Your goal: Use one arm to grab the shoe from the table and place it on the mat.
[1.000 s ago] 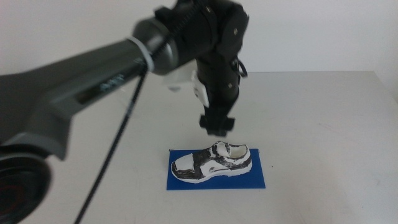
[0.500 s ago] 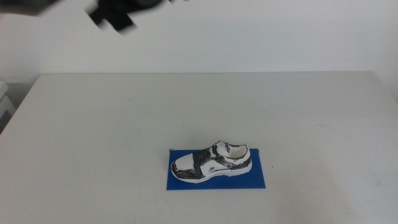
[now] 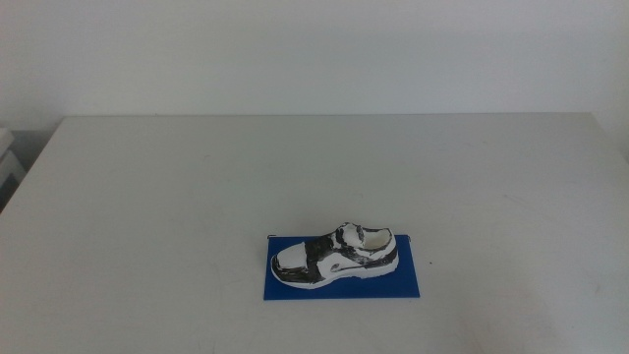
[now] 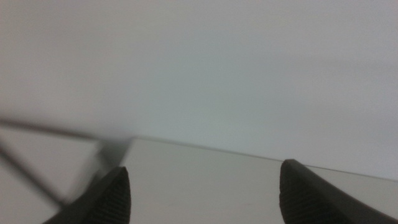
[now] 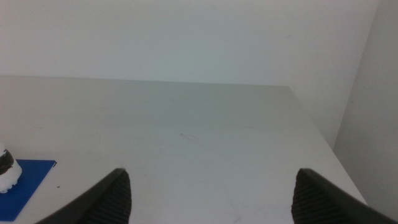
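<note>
The job looks done. The shoe [image 3: 332, 255] lies flat on the blue mat [image 3: 408, 280], near the front of the white table [image 3: 147, 197], with its toe pointing left. Nothing seems left to do.

The left gripper [image 4: 199, 190] is spread wide and holds nothing. It is off to the left, out of the middle view, and looks far from the shoe.

The right gripper [image 5: 208, 196] is also spread wide and empty. It waits on the right, with the mat's edge and the shoe's end well apart from it.
</note>
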